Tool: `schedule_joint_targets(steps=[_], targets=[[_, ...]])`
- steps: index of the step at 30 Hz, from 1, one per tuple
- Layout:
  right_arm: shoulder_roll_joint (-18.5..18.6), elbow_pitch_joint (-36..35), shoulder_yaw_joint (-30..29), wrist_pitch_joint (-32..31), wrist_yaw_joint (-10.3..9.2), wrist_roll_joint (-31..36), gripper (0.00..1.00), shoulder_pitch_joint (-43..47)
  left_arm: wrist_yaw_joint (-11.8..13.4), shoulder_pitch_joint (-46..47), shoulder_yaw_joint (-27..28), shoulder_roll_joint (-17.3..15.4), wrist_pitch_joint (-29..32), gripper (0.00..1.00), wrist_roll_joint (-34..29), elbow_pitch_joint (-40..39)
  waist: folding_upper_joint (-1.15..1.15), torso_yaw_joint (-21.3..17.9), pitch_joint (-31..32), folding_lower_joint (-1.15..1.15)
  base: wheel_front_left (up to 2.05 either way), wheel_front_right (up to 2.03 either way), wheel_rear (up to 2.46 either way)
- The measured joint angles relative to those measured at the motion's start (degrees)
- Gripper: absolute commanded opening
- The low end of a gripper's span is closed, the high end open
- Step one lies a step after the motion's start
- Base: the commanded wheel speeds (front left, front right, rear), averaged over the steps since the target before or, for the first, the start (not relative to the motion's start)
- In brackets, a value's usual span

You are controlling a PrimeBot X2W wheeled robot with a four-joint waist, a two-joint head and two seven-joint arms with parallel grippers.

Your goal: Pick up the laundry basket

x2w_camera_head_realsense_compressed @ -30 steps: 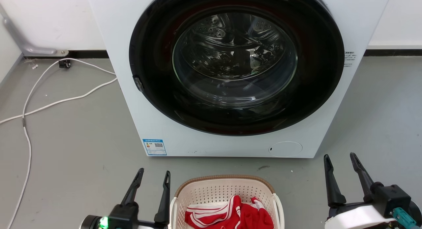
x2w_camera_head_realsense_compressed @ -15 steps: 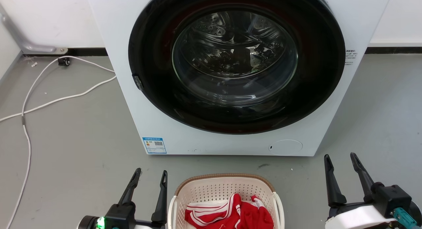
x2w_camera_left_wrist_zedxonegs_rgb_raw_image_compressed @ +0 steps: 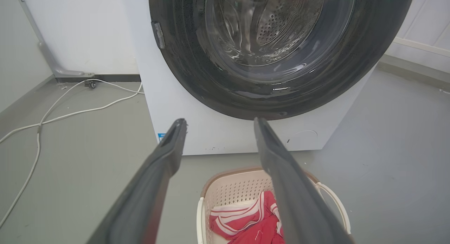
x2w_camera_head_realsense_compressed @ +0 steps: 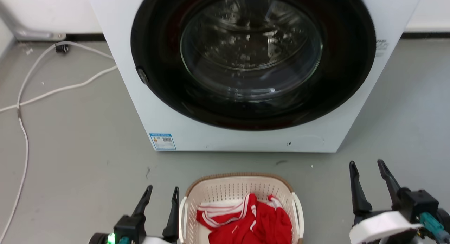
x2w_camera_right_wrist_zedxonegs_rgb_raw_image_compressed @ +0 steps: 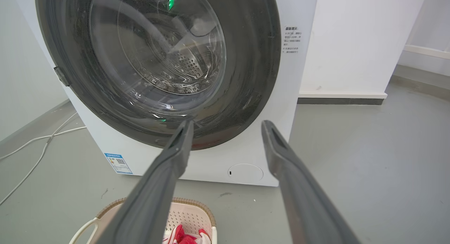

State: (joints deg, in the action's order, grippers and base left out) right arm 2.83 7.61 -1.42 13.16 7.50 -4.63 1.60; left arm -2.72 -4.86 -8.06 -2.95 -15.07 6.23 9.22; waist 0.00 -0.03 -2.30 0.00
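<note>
Illegible blue sticker (x2w_camera_head_realsense_compressed: 162, 141), washer (x2w_camera_head_realsense_compressed: 218, 141) bhd basket (x2w_camera_head_realsense_compressed: 228, 188)

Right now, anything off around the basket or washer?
Nothing damaged or spilled. The laundry basket sits upright on the floor before the washing machine, with a red garment bunched inside it. Only oddity: a loose white cable sprawls over the floor left of the machine, clear of the basket.

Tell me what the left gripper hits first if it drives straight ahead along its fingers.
Probably the washing machine, low on its white front, though depth is unclear. The laundry basket sits below that line, beside the left gripper.
</note>
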Motion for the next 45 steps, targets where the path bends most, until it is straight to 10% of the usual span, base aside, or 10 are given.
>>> schedule_joint_targets(steps=[23, 45], targets=[[0.0, 18.1, 3.5, -9.5, 0.01, 2.5, 1.0, -22.9, -3.8, 30.3, 1.8, -3.3, 0.0, 1.0, -0.1, 32.0, 0.0, -1.3, -27.1, 0.01, 0.0, 0.0, 0.0], [0.0, 48.2, 10.2, -16.9, 0.01, -2.2, 1.0, -44.1, -4.7, 49.9, -10.8, -5.6, 5.0, 1.0, 6.8, 57.2, 0.0, -1.2, -42.7, 0.01, 0.0, 0.0, 0.0]])
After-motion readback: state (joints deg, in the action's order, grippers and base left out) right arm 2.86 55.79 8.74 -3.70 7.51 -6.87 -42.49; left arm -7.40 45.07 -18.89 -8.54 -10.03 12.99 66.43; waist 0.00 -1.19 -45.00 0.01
